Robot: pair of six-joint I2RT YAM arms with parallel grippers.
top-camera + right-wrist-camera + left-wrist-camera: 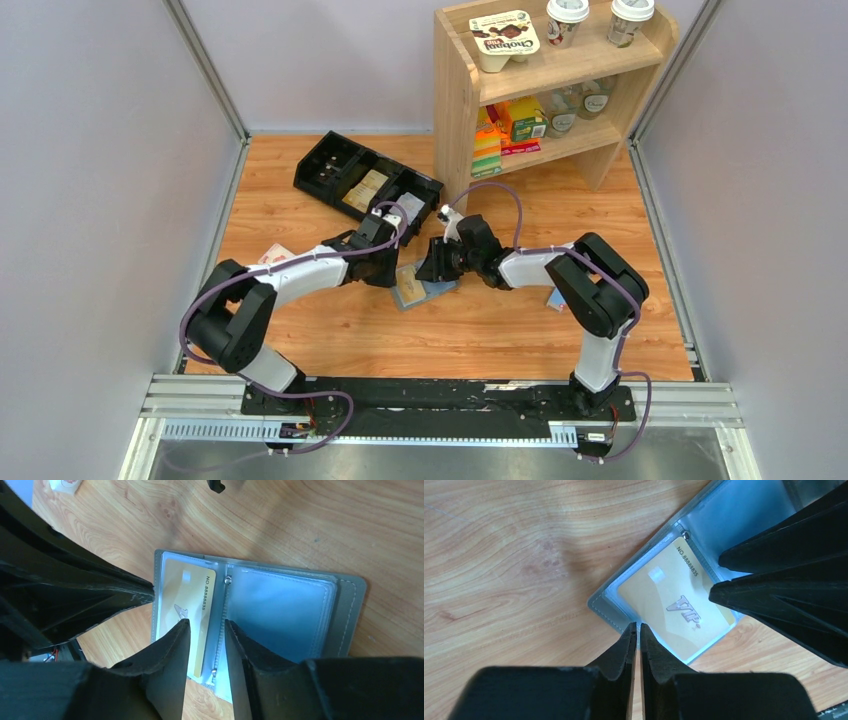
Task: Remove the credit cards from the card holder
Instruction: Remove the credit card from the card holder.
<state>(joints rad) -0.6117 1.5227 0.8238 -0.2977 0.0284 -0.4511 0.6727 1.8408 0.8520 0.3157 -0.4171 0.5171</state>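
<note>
The grey-blue card holder point(438, 291) lies open on the wooden table between both grippers. A tan credit card point(674, 605) marked VIP sits in its left clear sleeve; the other sleeve point(280, 610) looks empty. My left gripper point(638, 626) is shut, its tips at the holder's grey outer edge point(599, 605) beside the card. My right gripper point(206, 622) is open, its fingers low over the holder on either side of the card's point(185, 600) inner edge next to the spine. In the top view the left gripper point(385, 270) and right gripper point(432, 262) nearly meet over the holder.
A black compartmented tray point(365, 180) lies behind the grippers. A wooden shelf point(540, 90) with cups and packets stands at the back right. A small pale item point(275, 255) lies by the left arm and a blue item point(555, 298) by the right arm.
</note>
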